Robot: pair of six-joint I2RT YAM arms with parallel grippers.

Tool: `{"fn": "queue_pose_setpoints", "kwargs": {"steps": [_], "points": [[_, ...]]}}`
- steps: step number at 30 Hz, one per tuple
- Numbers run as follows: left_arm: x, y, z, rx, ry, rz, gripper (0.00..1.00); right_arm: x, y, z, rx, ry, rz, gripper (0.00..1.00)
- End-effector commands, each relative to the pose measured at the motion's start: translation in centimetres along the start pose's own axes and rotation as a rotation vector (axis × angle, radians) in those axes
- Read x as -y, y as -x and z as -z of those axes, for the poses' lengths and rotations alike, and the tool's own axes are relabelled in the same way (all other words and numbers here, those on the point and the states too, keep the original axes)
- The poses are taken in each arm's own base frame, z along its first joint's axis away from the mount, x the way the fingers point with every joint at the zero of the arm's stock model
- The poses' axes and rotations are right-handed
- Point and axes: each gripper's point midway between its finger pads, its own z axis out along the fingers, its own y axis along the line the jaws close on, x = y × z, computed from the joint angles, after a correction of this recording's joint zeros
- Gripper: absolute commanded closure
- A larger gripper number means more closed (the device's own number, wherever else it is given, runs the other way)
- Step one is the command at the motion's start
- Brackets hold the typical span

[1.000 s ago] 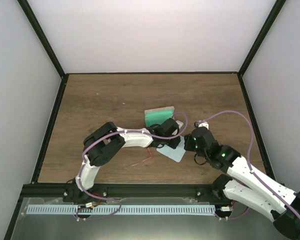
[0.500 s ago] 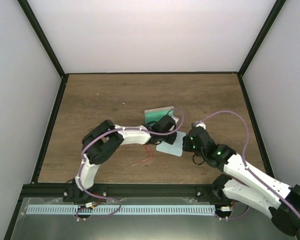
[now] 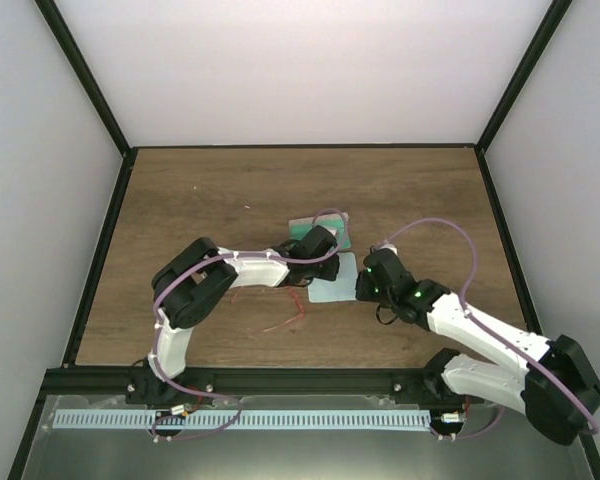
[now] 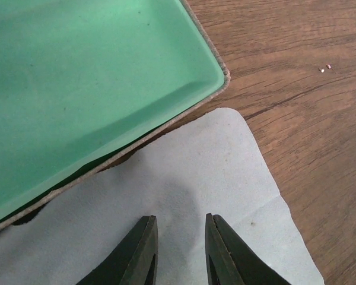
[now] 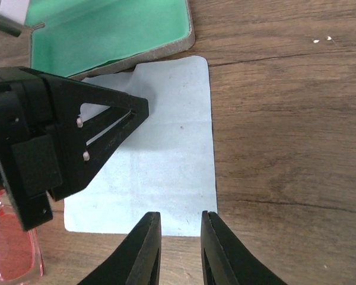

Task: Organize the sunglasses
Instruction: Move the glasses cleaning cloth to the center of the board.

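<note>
The sunglasses (image 3: 296, 308), thin red frame, lie on the table left of the pale blue cloth (image 3: 332, 291); one red lens shows at the bottom left of the right wrist view (image 5: 12, 252). The grey case (image 3: 310, 229) lies open with its green lining up, partly under my left arm. My left gripper (image 4: 178, 240) is open and empty just above the cloth (image 4: 184, 196), next to the case (image 4: 95, 89). My right gripper (image 5: 179, 237) is open and empty over the cloth's near edge (image 5: 160, 172). The left gripper (image 5: 77, 136) shows there too.
The wooden table (image 3: 200, 200) is bounded by black frame rails and white walls. The case's near edge overlaps the cloth's top edge. Small white specks (image 4: 324, 69) lie on the wood to the right.
The cloth has shifted left and back, up against the case. My left gripper has pulled back to the left and my right gripper has followed leftward to the cloth's edge.
</note>
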Motion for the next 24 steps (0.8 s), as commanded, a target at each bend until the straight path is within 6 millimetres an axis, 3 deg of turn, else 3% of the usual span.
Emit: {"fn": "queue_pose_setpoints", "kwargs": {"steps": [1, 6, 12, 21, 24], "points": [[-1.5, -3.1, 0.1, -0.098, 0.045, 0.044, 0.74, -2.1, 2.4, -0.3, 0.052, 0.075, 0.035, 0.8], [-1.2, -2.1, 1.1, -0.07, 0.047, 0.029, 0.68, -3.2, 2.2, -2.2, 0.008, 0.111, 0.073, 0.82], [-1.5, 0.2, 4.3, 0.036, 0.087, 0.022, 0.55, -4.1, 0.6, -4.7, -0.074, 0.163, 0.078, 0.83], [-2.0, 2.6, 7.3, 0.133, 0.141, -0.001, 0.52, -5.2, -0.9, -6.6, -0.111, 0.243, 0.12, 0.86], [-2.5, 3.1, 7.9, 0.156, 0.174, -0.004, 0.52, -4.7, -2.0, -7.8, -0.157, 0.216, 0.122, 0.87]]}}
